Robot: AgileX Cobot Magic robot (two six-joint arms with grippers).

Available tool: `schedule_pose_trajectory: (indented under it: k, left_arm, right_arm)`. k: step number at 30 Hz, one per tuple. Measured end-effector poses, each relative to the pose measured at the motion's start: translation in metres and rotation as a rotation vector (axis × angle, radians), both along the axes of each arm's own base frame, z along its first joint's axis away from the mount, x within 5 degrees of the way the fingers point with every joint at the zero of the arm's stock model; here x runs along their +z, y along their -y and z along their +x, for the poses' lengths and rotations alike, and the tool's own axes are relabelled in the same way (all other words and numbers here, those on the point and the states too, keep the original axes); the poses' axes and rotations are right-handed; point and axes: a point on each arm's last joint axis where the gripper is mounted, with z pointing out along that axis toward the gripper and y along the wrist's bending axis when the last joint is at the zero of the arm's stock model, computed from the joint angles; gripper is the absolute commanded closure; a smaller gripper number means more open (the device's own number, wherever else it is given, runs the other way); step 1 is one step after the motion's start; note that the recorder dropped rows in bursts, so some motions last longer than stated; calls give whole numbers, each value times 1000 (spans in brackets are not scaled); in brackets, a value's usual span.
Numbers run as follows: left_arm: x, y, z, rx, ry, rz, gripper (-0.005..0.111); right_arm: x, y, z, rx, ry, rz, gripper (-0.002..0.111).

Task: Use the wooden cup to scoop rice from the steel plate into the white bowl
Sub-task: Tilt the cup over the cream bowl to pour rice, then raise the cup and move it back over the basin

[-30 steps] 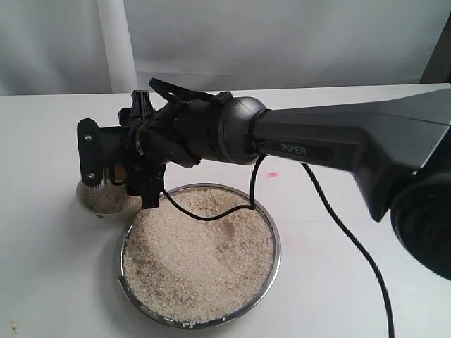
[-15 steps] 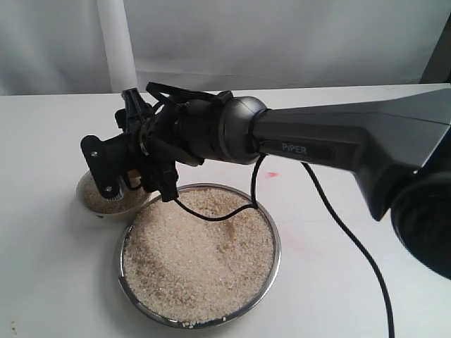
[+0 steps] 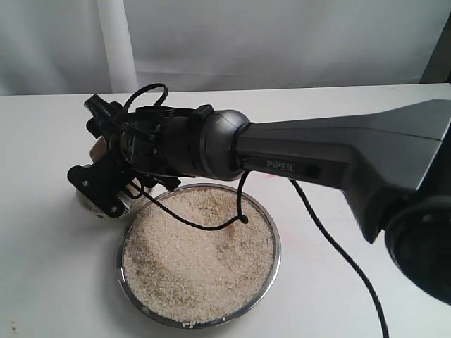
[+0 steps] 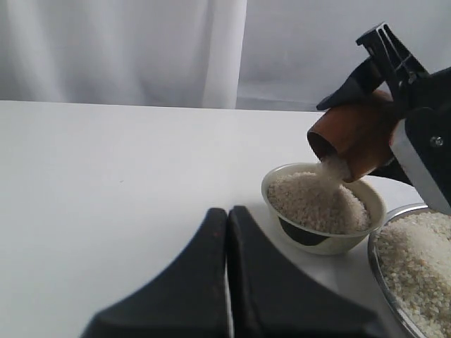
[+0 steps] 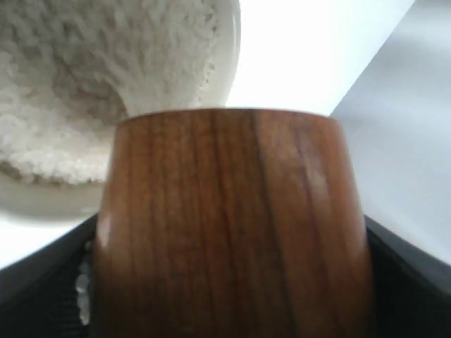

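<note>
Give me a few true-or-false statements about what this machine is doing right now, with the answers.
1. The wooden cup is tipped and pouring rice into the white bowl. True.
2. The left gripper is holding the cup. False: the right gripper holds it. The left gripper is shut and holds nothing.
3. The steel plate has been scooped empty. False: it is full of rice nearly to the rim.
4. The white bowl already holds a heap of rice. True.
</note>
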Motion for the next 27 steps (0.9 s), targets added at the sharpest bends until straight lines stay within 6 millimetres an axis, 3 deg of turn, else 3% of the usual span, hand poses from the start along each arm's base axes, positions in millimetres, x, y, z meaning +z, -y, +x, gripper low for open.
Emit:
schedule_pose_trajectory:
  k: [11,17,20,23,27]
  left_arm:
    - [0,0,0,0,0,0,107]
    - [0,0,0,0,0,0,107]
    - [0,0,0,0,0,0,107]
    - [0,0,0,0,0,0,107]
    - [0,0,0,0,0,0,107]
  right_arm:
    - [5,-8,-6,98,139,-109,108]
    - [6,-6,-12,-59,-54,72,108]
    - [26,-3,-17,-197,-208,261,108]
    - [60,4,-24,-306,-300,421,108]
    - [100,24,-33,-432,-340,478,108]
